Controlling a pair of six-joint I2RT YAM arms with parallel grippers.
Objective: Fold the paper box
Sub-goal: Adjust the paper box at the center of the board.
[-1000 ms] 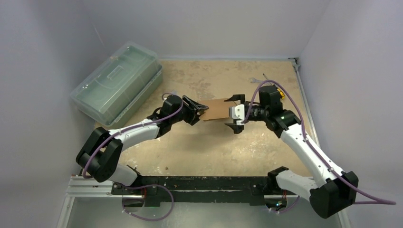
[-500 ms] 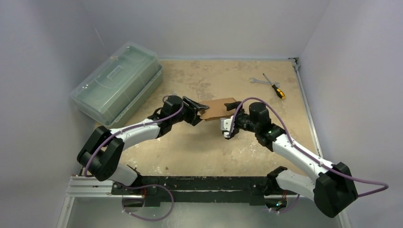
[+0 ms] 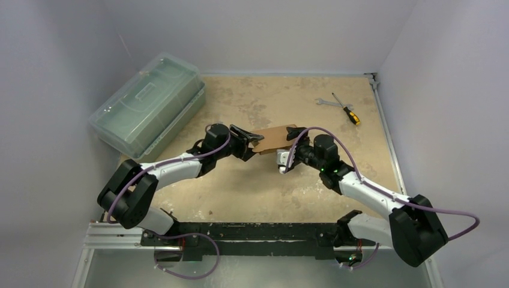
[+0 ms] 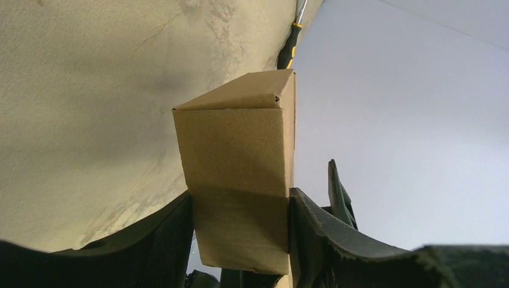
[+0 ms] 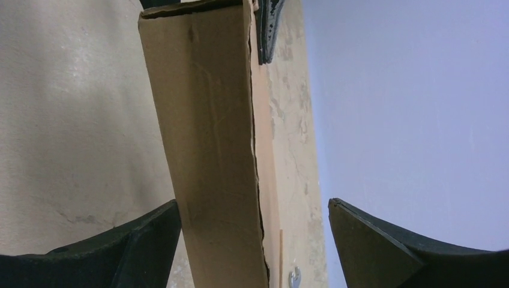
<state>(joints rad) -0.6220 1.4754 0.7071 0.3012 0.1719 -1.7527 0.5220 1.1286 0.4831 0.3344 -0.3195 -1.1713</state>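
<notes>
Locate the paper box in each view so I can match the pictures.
Top external: paper box at the picture's centre, left tool on its left end, right tool around its right end.
Left wrist: centre, clamped between the fingers.
Right wrist: left of centre, running top to bottom.
Shared landmark: the sandy tabletop in all three; the screwdriver in the first two.
</notes>
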